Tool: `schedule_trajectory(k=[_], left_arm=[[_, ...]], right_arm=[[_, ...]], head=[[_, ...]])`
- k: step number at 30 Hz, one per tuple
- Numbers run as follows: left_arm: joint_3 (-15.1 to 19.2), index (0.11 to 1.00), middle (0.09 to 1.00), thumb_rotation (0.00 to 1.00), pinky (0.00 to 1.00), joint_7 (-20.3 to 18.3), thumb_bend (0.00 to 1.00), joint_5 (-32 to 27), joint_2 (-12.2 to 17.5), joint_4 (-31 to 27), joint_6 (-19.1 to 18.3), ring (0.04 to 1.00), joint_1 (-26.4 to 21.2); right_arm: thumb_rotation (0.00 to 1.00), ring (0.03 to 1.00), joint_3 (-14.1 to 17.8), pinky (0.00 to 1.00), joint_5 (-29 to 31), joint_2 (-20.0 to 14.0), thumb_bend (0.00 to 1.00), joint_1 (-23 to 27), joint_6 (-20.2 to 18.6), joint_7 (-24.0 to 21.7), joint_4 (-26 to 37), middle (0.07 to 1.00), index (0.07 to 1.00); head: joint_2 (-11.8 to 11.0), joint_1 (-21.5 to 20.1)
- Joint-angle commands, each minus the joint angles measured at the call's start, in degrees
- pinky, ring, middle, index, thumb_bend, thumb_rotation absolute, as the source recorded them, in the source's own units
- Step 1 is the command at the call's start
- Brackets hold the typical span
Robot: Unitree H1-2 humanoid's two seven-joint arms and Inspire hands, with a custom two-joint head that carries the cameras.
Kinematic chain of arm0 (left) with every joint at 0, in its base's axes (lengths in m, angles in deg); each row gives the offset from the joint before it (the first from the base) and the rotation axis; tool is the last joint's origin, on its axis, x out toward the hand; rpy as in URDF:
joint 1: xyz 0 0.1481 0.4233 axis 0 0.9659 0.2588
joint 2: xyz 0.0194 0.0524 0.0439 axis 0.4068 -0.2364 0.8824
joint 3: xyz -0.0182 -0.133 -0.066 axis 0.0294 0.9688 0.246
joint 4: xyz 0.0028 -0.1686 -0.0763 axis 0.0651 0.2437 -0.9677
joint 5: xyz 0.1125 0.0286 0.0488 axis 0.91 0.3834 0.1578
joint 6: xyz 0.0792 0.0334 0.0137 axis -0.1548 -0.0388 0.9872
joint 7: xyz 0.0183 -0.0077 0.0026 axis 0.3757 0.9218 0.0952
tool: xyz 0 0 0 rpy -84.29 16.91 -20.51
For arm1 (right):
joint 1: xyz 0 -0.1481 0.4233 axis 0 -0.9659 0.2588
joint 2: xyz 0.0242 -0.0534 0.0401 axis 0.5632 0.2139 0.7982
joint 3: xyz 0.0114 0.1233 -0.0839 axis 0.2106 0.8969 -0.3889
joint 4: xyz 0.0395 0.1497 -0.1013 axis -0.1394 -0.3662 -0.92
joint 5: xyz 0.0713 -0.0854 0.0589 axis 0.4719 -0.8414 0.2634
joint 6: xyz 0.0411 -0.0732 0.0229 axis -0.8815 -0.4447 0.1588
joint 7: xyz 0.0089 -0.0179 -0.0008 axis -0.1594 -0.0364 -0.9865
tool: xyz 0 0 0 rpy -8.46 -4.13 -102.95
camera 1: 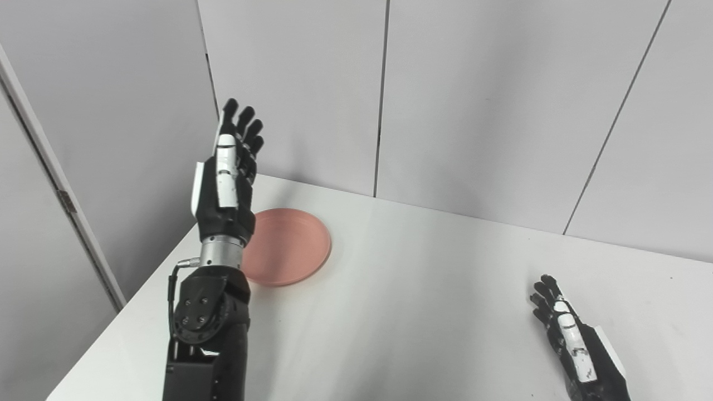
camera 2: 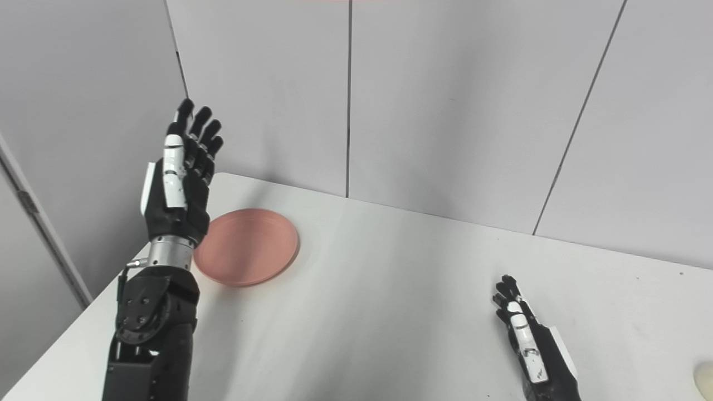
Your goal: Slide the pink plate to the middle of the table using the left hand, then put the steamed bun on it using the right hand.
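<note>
Left hand (camera 1: 225, 178) hovering released, fingers spread, above the pink plate (camera 1: 289, 245) at ten o'clock. Right hand (camera 2: 529, 340) resting released at four o'clock. Bun (camera 2: 704, 379) peeking in at the far-right edge.

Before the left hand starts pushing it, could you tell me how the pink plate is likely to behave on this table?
The pink plate lies flat and shallow on the smooth white table, so it will probably slide rather than tip. It looks rigid, possibly plastic, so likely light. Being round, it may spin if pushed off-centre. The left hand hangs open above its left edge, not touching.
</note>
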Motion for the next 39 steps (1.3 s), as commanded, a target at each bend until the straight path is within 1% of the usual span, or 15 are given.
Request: schedule_trajectory(k=[1, 3, 9, 18, 21, 24, 27, 30, 35, 39], left_arm=[[1.3, 0.967, 0.961, 1.00, 0.98, 0.7, 0.49, -1.5, 1.6, 0.2, 3.6, 0.954, -2.4], [2.7, 0.970, 0.964, 1.00, 0.98, 0.8, 0.50, -2.8, 2.2, 1.5, 4.6, 0.958, -2.5], [6.4, 0.958, 0.949, 1.00, 0.96, 1.3, 0.50, -5.4, 4.6, 5.8, 6.9, 0.942, -2.5], [9.6, 0.962, 0.954, 1.00, 0.98, 0.6, 0.49, -9.1, 8.0, 13.3, 10.9, 0.954, -2.5], [10.6, 0.964, 0.958, 1.00, 0.98, 0.2, 0.50, -11.1, 8.9, 15.8, 11.6, 0.962, -2.6], [11.1, 0.968, 0.959, 1.00, 0.97, 0.0, 0.49, -12.4, 9.6, 18.6, 12.2, 0.957, -2.7], [10.9, 0.971, 0.958, 1.00, 0.97, 0.2, 0.48, -13.0, 9.7, 20.1, 12.5, 0.955, -2.8], [10.9, 0.966, 0.955, 1.00, 0.98, 0.3, 0.48, -13.4, 9.9, 21.8, 12.6, 0.953, -2.9], [11.4, 0.967, 0.955, 1.00, 1.00, 0.0, 0.48, -15.0, 10.5, 26.9, 12.7, 0.950, -3.4], [11.0, 0.980, 0.963, 1.00, 1.00, -0.5, 0.47, -15.4, 11.2, 29.4, 12.6, 0.950, -3.3]], right_arm=[[1.00, 0.966, 0.7, 1.00, -0.3, -1.1, 0.16, 0.1, 0.4, 0.4, 0.1, 0.970, 0.981], [1.00, 0.971, 0.6, 1.00, -0.2, -1.2, 0.16, 0.1, 0.4, 0.2, 0.1, 0.976, 0.987], [1.00, 0.969, 0.7, 1.00, -0.4, -1.3, 0.17, 0.1, 0.8, 0.3, 0.1, 0.975, 0.986], [1.00, 0.965, 0.8, 0.99, -0.2, -1.2, 0.17, 0.2, 1.2, 0.3, -0.5, 0.971, 0.982], [1.00, 0.966, 0.8, 0.99, 0.0, -1.1, 0.17, 0.2, 1.4, 0.2, -0.5, 0.972, 0.984], [1.00, 0.968, 0.7, 1.00, -0.1, -1.1, 0.17, 0.1, 1.1, 0.2, -0.1, 0.974, 0.986], [1.00, 0.973, 0.8, 1.00, 0.1, -1.1, 0.16, 0.1, 0.9, 0.1, -0.2, 0.979, 0.990], [1.00, 0.971, 0.7, 1.00, -0.3, -1.2, 0.18, 0.1, 0.8, 0.3, -0.3, 0.976, 0.986], [1.00, 0.965, 0.6, 0.99, -0.6, -1.2, 0.19, 0.1, 1.1, 0.3, -0.2, 0.972, 0.982], [1.00, 0.962, 0.7, 0.99, -0.5, -1.1, 0.18, 0.1, 1.6, 0.3, -0.3, 0.968, 0.979]], head=[[0.0, 0.0], [0.1, 0.2], [0.2, 0.4], [0.3, 0.6], [0.4, 0.6], [0.1, 0.6], [0.1, 0.6], [0.1, 0.6], [0.2, 0.5], [0.3, 0.5]])
